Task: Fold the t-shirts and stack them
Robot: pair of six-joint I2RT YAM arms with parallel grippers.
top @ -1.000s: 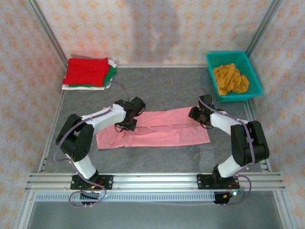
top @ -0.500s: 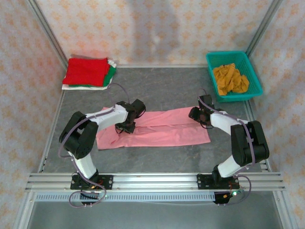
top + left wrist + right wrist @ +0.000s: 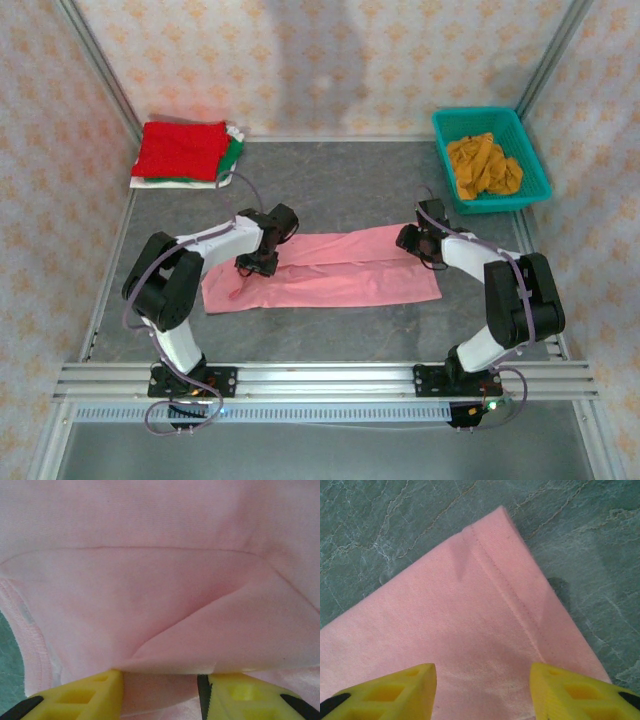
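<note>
A pink t-shirt (image 3: 330,270), folded into a long strip, lies flat in the middle of the table. My left gripper (image 3: 258,263) rests on its left part. Its yellow jaws (image 3: 160,680) stand apart, and a loose fold of pink cloth (image 3: 210,630) lies across their tips, unpinched. My right gripper (image 3: 420,246) is open over the strip's far right corner (image 3: 490,535), with flat pink cloth between its fingers (image 3: 482,672). At the back left a red t-shirt (image 3: 180,148) tops a stack, with green (image 3: 234,154) and white (image 3: 168,182) edges under it. A mustard-orange t-shirt (image 3: 483,165) lies crumpled.
The teal lattice basket (image 3: 540,178) that holds the orange shirt stands at the back right corner. Metal frame rails (image 3: 320,380) run along the near edge and up both sides. Bare grey tabletop (image 3: 340,185) lies behind the pink strip.
My left gripper has opened and let go of the pink cloth, and its wrist has shifted slightly to the left. The right arm has stayed still.
</note>
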